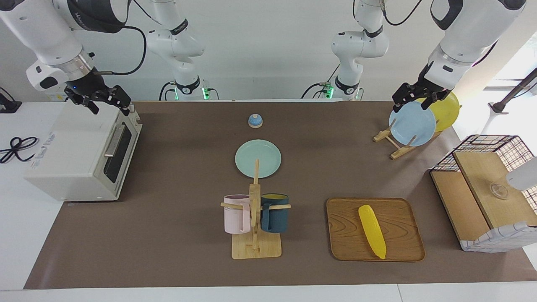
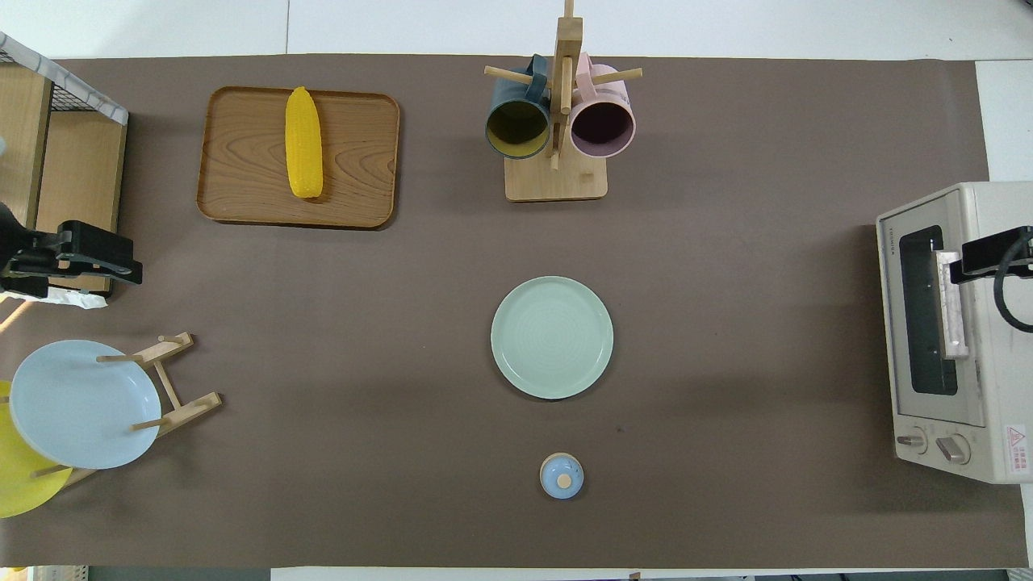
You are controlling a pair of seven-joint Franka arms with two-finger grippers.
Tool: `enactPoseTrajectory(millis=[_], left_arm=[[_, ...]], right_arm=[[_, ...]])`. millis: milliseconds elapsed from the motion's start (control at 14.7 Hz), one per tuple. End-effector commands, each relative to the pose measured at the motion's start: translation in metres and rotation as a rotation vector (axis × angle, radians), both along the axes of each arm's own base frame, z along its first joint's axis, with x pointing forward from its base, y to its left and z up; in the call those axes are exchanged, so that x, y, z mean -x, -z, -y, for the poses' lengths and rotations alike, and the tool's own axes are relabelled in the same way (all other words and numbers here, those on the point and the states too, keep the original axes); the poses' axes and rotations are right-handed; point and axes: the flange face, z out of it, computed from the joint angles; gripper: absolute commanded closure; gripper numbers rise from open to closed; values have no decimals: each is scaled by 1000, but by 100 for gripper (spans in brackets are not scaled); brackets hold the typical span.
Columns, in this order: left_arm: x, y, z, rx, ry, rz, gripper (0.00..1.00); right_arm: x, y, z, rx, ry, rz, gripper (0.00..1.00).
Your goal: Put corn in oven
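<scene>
The yellow corn (image 1: 372, 230) lies on a wooden tray (image 1: 402, 247), far from the robots toward the left arm's end; it also shows in the overhead view (image 2: 304, 143). The white oven (image 1: 84, 155) stands at the right arm's end with its dark glass door closed; it also shows in the overhead view (image 2: 968, 387). My right gripper (image 1: 109, 108) is open and empty, up over the oven's top near the door handle (image 2: 980, 257). My left gripper (image 1: 412, 105) (image 2: 97, 258) is open and empty, up between the plate rack and the basket box.
A wooden mug rack (image 1: 256, 247) holds a pink mug and a dark blue mug. A pale green plate (image 1: 258, 158) lies mid-table, with a small blue lid (image 1: 255, 121) nearer the robots. A plate rack (image 1: 413, 123) holds blue and yellow plates. A wire-and-wood basket box (image 1: 486, 188) stands beside the tray.
</scene>
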Motion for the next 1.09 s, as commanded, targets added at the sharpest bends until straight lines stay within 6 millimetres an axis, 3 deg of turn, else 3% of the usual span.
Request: enactPoseTrajectory(millis=[0,1021], left_arm=[[9,-5,-5,-26,33,-16,0],[5,-5,-3,-17,83,19,0]], right_arm=[[2,-4,-3,-1,-2,17,0],[2,-2,-3,-2,4,15,0]])
